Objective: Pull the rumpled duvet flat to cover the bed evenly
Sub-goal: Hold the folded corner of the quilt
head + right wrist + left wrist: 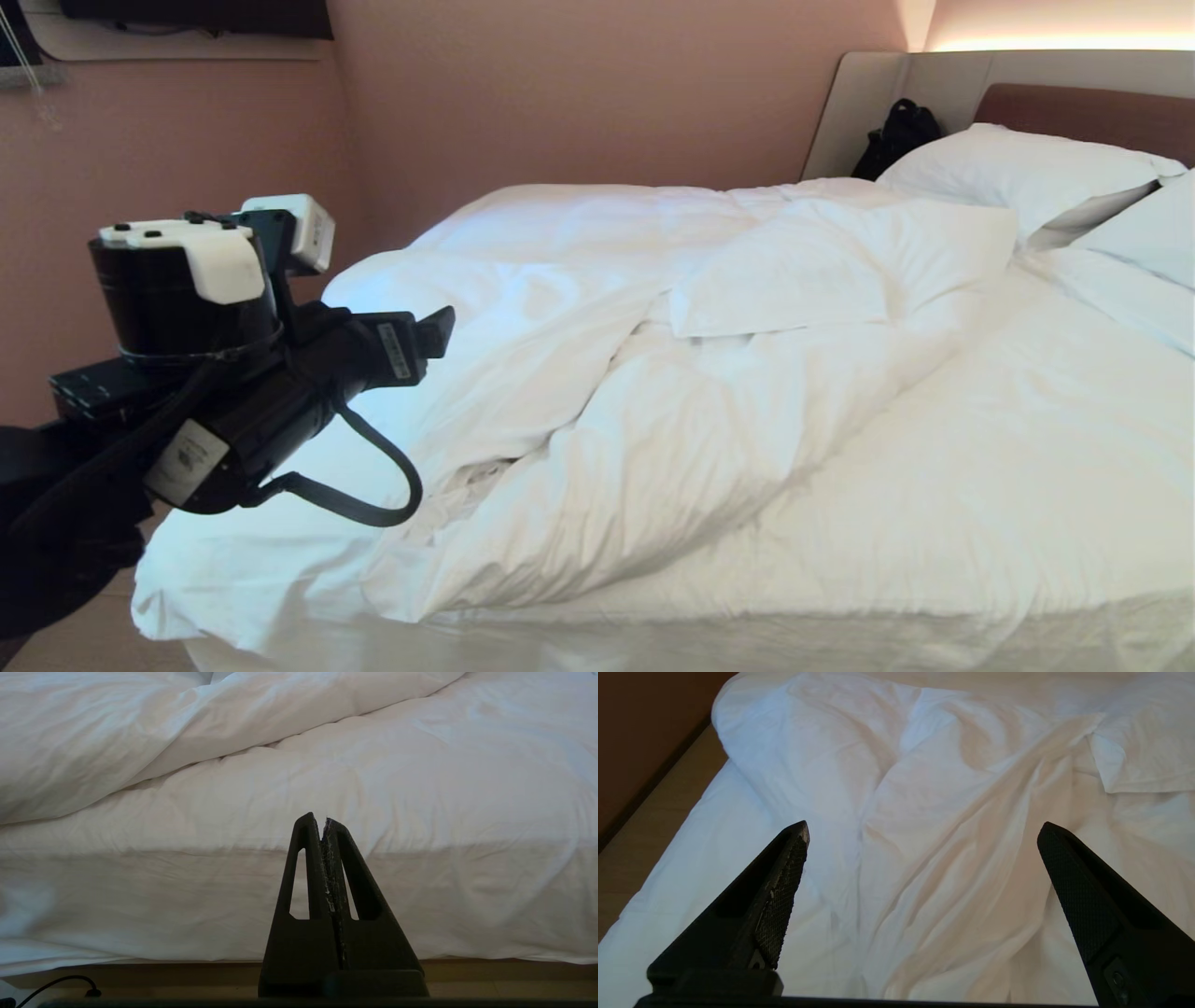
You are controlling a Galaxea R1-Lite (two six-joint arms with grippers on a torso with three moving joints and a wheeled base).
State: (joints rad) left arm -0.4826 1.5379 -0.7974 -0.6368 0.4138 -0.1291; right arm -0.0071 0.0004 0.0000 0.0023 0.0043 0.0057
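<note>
Pink-walled room, wide low white-sheeted bed; we see the thick puffy white duvet bunched toward its wall side. Left gripper released above that heap; right gripper clenched, parked beside the bed. We'd pinch an edge, not mid-fold.

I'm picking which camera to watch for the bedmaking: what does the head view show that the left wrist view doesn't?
Only the head view shows the pillows, the headboard, a black bag by it, and the left forearm beside the bed. Only the left wrist view shows the left gripper wide open, both fingers above the cloth, holding nothing. Both show the duvet lying rumpled and folded back.
</note>
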